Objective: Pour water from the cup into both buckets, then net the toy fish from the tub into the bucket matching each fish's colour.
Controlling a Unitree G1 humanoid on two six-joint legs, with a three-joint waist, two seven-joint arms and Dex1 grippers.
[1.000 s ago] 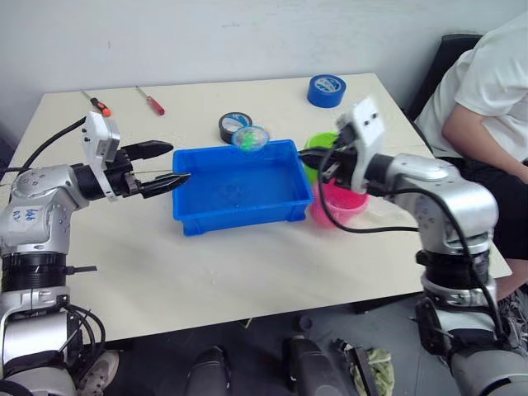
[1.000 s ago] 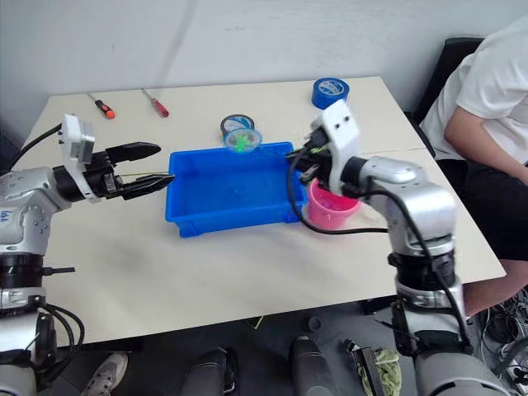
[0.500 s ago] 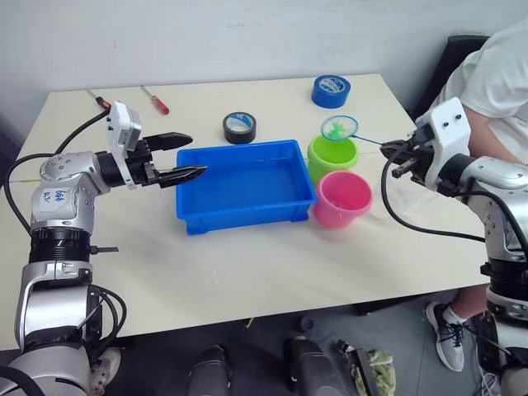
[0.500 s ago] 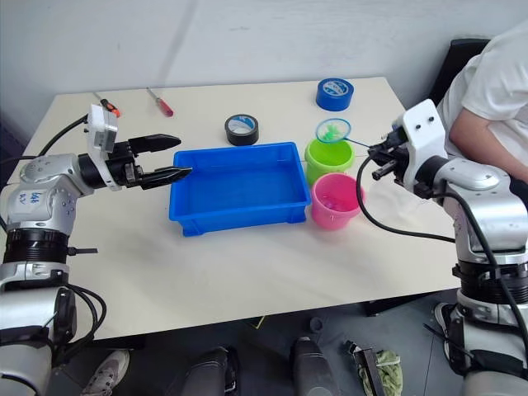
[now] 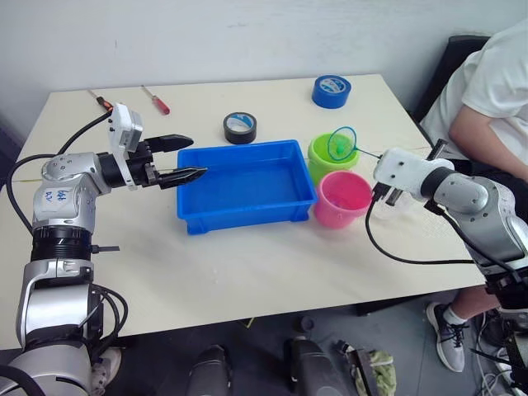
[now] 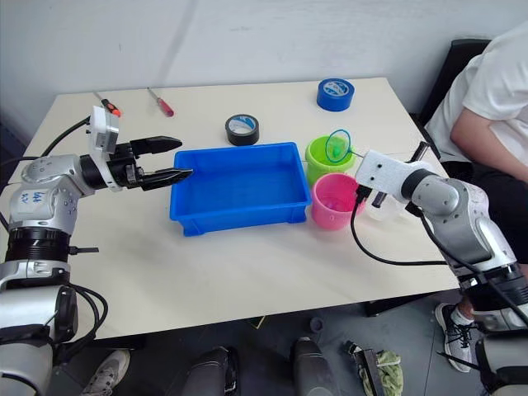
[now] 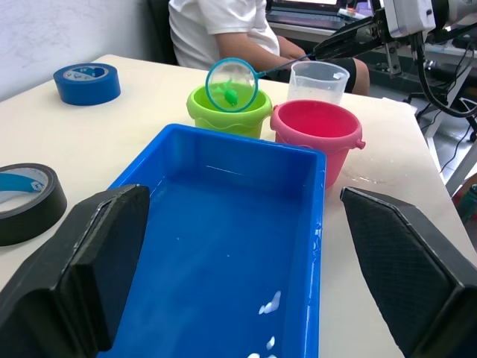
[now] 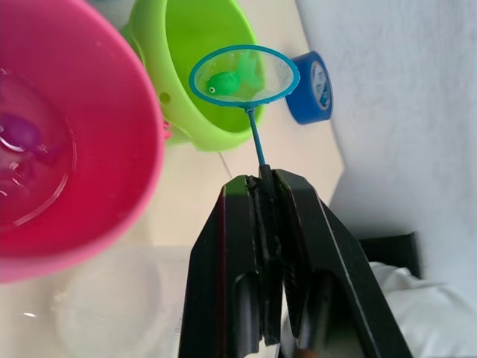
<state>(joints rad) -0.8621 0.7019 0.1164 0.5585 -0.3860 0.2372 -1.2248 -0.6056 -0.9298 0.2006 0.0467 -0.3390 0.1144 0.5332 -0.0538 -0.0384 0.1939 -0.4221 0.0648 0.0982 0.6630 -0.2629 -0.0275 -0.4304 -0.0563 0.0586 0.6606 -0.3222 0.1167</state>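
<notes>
The blue tub (image 5: 243, 188) holds shallow water at the table's middle. To its right stand the lime green bucket (image 5: 328, 159) and, nearer to me, the pink bucket (image 5: 342, 200). My right gripper (image 8: 264, 183) is shut on the thin handle of a small blue net (image 8: 244, 74). The net is tipped on edge over the green bucket with a green toy fish (image 8: 226, 82) in it. A dark pink shape (image 8: 22, 134) lies under the water in the pink bucket. The clear cup (image 7: 319, 80) stands just right of the buckets. My left gripper (image 5: 196, 157) is open at the tub's left rim.
A blue tape roll (image 5: 330, 91) and a black tape roll (image 5: 241, 127) lie behind the tub. Two screwdrivers (image 5: 153, 100) rest at the far left. A seated person (image 5: 487, 91) is close to the table's right edge, beside my right arm.
My right arm swung the net from the tub's far rim over to the green bucket, then turned it from flat to on edge. The left gripper stayed open by the tub.
</notes>
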